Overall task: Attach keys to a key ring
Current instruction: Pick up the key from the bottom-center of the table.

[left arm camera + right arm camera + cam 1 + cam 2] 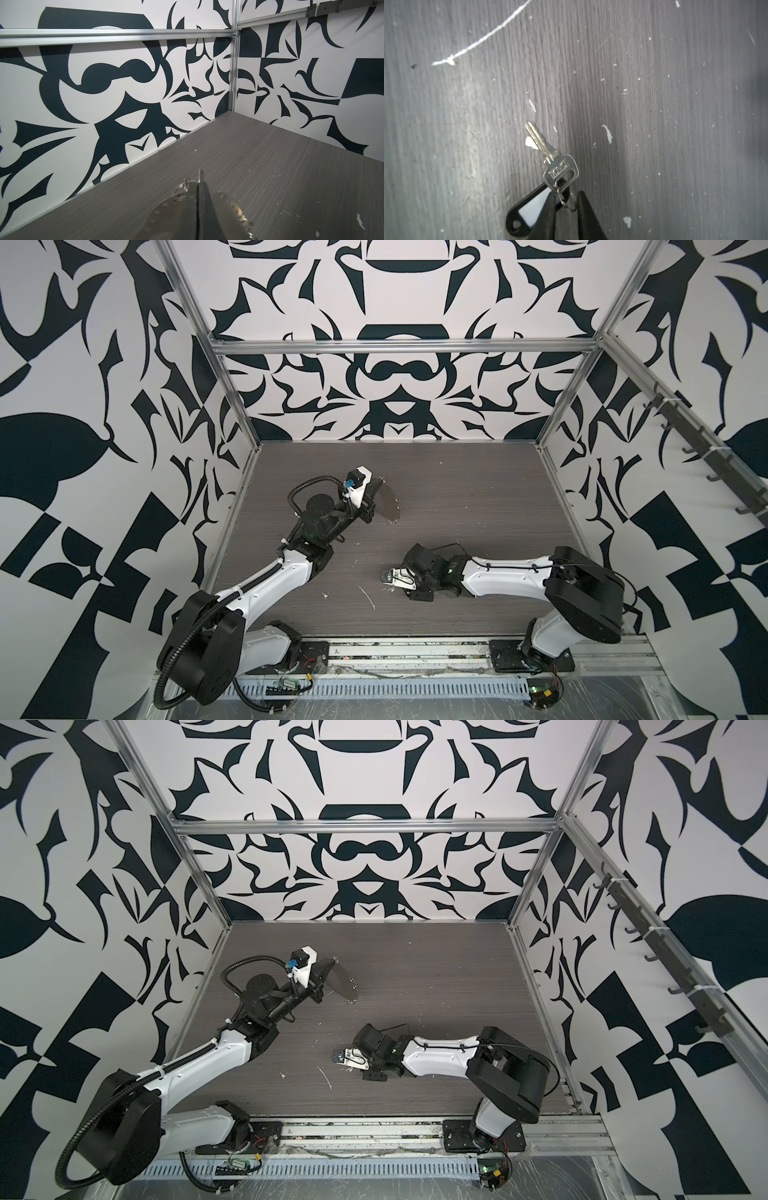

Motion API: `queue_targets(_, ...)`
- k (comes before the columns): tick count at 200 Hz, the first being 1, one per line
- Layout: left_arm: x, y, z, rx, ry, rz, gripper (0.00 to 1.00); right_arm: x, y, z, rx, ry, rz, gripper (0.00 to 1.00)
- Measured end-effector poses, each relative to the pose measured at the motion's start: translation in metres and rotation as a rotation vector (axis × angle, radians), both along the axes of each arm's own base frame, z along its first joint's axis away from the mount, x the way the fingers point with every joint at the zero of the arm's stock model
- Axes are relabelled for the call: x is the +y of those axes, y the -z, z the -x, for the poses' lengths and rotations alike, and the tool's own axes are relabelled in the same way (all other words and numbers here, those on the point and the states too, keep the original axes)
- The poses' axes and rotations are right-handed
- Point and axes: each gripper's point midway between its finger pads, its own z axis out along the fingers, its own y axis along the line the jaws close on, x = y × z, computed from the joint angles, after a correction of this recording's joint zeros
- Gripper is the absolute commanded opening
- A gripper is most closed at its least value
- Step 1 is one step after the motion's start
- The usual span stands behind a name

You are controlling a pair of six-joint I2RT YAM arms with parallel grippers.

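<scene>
Closest to where I stand, a slotted cable duct point(374, 691) and a metal rail point(415, 651) run along the front of the grey table point(457, 497). Further back on the left side, the left gripper point(377, 489) is clamped tight on the key ring point(390, 506), which shows in both top views as a thin, see-through disc held on edge, tilted above the tabletop. From the left wrist, the closed fingers point(199, 197) cover the middle of the disc, so only its two sides with the tiny loops show.

Nearer the front, right of centre, the right arm point(507, 576) bends down to the table, and its wrist mostly hides the keys from above. The right wrist view shows them: the right gripper point(566, 202) stands narrow, closing on the small ring point(568, 200) that joins the keys point(560, 170) to a black tag point(529, 212) with a white label. Whether the keys rest on the table I cannot tell.

Between ring and keys lies tabletop littered with white scraps point(325, 595), and a curl of white thread point(368, 598) lies to the left of the keys. Black-and-white patterned walls point(395, 385) close in the table, and a row of hooks point(715, 477) lines the right one.
</scene>
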Motion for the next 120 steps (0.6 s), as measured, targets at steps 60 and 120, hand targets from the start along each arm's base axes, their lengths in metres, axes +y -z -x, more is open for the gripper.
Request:
queue_targets(60, 0.0000, -0.0001, 0.0000, 0.000, 0.000, 0.000, 0.00, -0.0014, 0.0001, -0.0019, -0.017, -0.007, 0.012, 0.10)
queue_targets(120, -0.0005, -0.0004, 0.0005, -0.001, 0.004, 0.001, 0.00, -0.0008, -0.0005, -0.0021, -0.018, -0.010, 0.011, 0.00)
